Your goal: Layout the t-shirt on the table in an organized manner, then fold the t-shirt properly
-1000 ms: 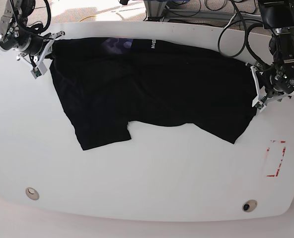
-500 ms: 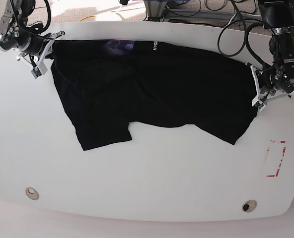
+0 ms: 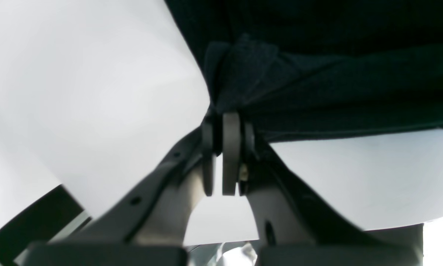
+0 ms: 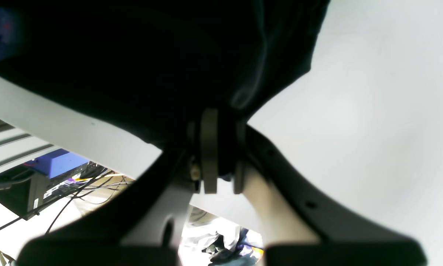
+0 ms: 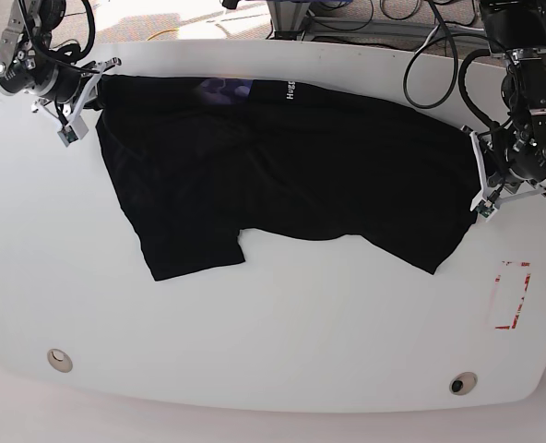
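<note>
The t-shirt (image 5: 282,175) sprawls black across the upper middle of the base view, stretched wide between my two pincers, its top hem running along the far edge of the table (image 5: 273,341). It hangs from my two grippers, not tidy: soft wrinkles cross the middle, one sleeve or corner hangs down at lower left of the cloth, another corner droops at lower right, and the lower edge arches up between them. Small white lettering (image 5: 288,88) sits near the top edge, and just left of it a purplish patch (image 5: 225,89).

At the cloth's upper left corner in the base view sits my right gripper (image 5: 96,81). In its own wrist view my right gripper (image 4: 217,122) has its jaws pressed together on a bunched bit of the t-shirt (image 4: 132,55), black fabric filling the upper left of that frame and white table to the right.

Over at the right edge of the cloth in the base view, my left gripper (image 5: 476,175) is at the hem. From the left wrist camera my left gripper (image 3: 225,122) is clamped on a folded nub of the t-shirt (image 3: 317,85), the fabric puckering right above the pads, pale table on either side.

Farther out in the base view: a red tape rectangle (image 5: 512,295) at the lower right, well clear of the cloth, and two round holes (image 5: 60,359) near the bottom edge, one left, one right. Cables (image 5: 430,55) loop behind the table at the upper right.
</note>
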`<state>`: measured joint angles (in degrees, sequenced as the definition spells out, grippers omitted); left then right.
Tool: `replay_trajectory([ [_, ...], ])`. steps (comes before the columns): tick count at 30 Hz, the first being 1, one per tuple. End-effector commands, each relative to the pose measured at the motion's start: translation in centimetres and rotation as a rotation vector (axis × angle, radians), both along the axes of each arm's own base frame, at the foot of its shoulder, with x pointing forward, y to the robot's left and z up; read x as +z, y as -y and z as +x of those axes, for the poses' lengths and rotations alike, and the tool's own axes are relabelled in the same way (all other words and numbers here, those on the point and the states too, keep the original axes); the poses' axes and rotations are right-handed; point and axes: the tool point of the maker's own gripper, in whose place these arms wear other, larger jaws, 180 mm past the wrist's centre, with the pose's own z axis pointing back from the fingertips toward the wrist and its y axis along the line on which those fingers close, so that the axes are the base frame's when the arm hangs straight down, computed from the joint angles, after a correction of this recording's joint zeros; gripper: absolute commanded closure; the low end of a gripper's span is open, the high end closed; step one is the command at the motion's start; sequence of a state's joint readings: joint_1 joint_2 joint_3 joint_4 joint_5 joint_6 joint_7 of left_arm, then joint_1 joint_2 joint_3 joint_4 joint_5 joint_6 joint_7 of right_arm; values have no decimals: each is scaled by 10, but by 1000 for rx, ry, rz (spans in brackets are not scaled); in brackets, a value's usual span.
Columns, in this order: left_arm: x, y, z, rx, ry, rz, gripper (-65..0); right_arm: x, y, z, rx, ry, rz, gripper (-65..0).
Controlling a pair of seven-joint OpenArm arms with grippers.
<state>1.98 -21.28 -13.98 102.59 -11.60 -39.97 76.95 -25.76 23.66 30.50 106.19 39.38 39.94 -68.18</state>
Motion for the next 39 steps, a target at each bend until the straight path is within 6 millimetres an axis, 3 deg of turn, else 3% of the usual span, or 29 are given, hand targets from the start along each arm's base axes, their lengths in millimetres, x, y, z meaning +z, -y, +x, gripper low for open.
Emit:
replay_trajectory([
  [1,21,-5,17,-5,69,23,-14,8,3,6,8,29,-7,-40],
  [12,32,-7,35,7,106,15,-15,8,3,6,7,29,-5,-40],
  [24,2,-18,45,86,12,-61,-29,5,-1,4,0,27,5,-40],
  [28,-3,-7,51,85,22,-101,-115,5,-3,4,-3,27,12,-40],
  [39,-1,-6,54,80,37,-107,-429,4,-4,3,-4,26,16,-40],
])
